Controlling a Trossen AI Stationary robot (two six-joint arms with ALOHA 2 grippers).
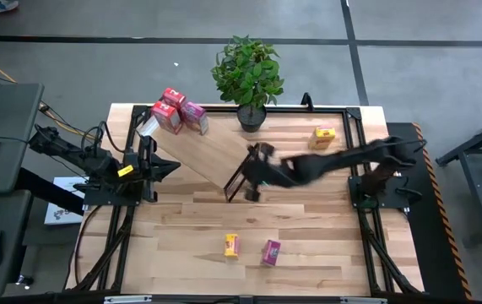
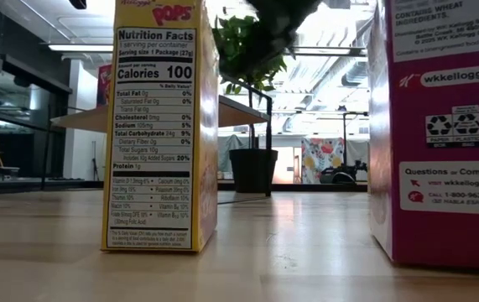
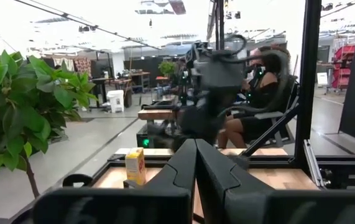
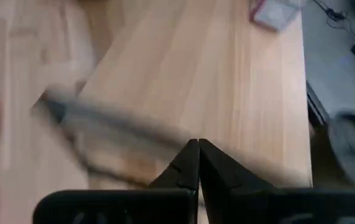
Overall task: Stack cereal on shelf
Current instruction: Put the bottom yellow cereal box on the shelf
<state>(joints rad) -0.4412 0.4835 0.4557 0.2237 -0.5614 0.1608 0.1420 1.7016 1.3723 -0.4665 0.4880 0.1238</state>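
The shelf [image 1: 198,152], a slanted light-wood board on a black wire frame, stands mid-table. Two red boxes [image 1: 170,105] and a pink box [image 1: 195,117] sit at its far left end. One yellow box [image 1: 324,135] stands on the table at the far right. Another yellow box [image 1: 231,245] and a pink box [image 1: 271,252] lie near the near edge. My right gripper [image 1: 254,162] reaches to the shelf's right end and is shut [image 4: 198,152] over the board [image 4: 214,74]. My left gripper [image 1: 173,166] waits shut [image 3: 196,152] left of the shelf. My right gripper is shut above the shelf's right end [image 1: 242,173], fingers pointing toward the table's left. The view is blurred, and I cannot tell whether the fingers touch the board or its wire frame.
A potted plant [image 1: 249,76] stands at the far edge behind the shelf. Black rails [image 1: 354,135] frame the tabletop. Bare wood lies between the shelf and the two near boxes. In the low view the yellow box [image 2: 159,126] and the pink box [image 2: 440,134] fill the foreground.
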